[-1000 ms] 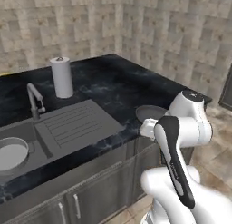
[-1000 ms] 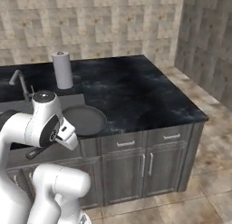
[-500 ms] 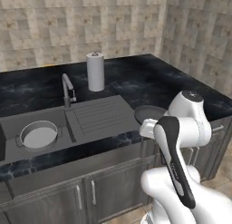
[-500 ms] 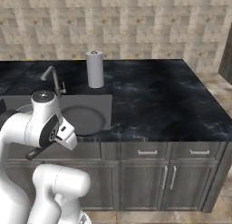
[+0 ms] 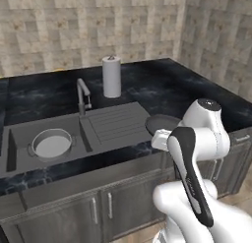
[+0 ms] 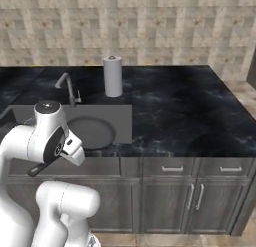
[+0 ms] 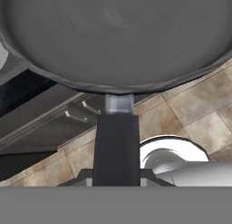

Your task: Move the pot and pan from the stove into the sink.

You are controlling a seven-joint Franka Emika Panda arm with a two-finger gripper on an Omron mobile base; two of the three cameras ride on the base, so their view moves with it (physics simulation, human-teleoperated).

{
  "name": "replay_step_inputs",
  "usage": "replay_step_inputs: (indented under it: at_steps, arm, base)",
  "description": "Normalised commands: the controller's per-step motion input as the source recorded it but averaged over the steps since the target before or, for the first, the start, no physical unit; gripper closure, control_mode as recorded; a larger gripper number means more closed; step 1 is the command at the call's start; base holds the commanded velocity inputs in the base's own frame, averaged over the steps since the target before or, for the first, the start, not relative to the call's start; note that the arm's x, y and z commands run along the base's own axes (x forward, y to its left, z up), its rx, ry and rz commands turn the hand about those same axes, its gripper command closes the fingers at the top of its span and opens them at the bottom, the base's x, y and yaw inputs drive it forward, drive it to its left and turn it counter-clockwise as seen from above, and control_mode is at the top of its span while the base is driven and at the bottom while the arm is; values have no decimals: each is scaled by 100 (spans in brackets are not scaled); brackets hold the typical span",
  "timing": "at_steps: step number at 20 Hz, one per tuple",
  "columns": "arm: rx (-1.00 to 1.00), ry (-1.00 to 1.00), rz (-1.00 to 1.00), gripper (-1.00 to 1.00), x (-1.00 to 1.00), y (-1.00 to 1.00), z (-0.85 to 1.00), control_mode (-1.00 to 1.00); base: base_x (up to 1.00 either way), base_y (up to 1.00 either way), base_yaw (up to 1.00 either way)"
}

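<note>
Silver pot (image 5: 51,143) already sits in the sink (image 5: 19,138). The gripper (image 7: 117,180) is squeezed tight on the dark pan's (image 7: 113,37) handle, holding it over the drainboard edge. Next, carry it over the basin and let go.

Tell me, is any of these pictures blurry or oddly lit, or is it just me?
Left base view: even, flat light, the pot in the sink sharp enough, no hard shadows. Right base view: the same soft light, the pan a dull grey disc without glare. Hand view: the pan is so close that it looks smeared and huge, with only faint streaks of sheen.
</note>
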Motion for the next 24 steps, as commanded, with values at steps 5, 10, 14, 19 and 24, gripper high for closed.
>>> replay_step_inputs:
  at_steps: [5, 10, 14, 19, 24]
  arm:
    - [0, 0, 0, 100, 0, 0, 0, 100]
    - [0, 0, 0, 100, 0, 0, 0, 100]
    - [0, 0, 0, 100, 0, 0, 0, 100]
    - [0, 0, 0, 100, 0, 0, 0, 100]
    - [0, 0, 0, 100, 0, 0, 0, 100]
  base:
    - [-4, 68, 8]
    - [-5, 65, 10]
    - [-10, 50, 9]
    - [-9, 11, 16]
    - [-3, 0, 29]
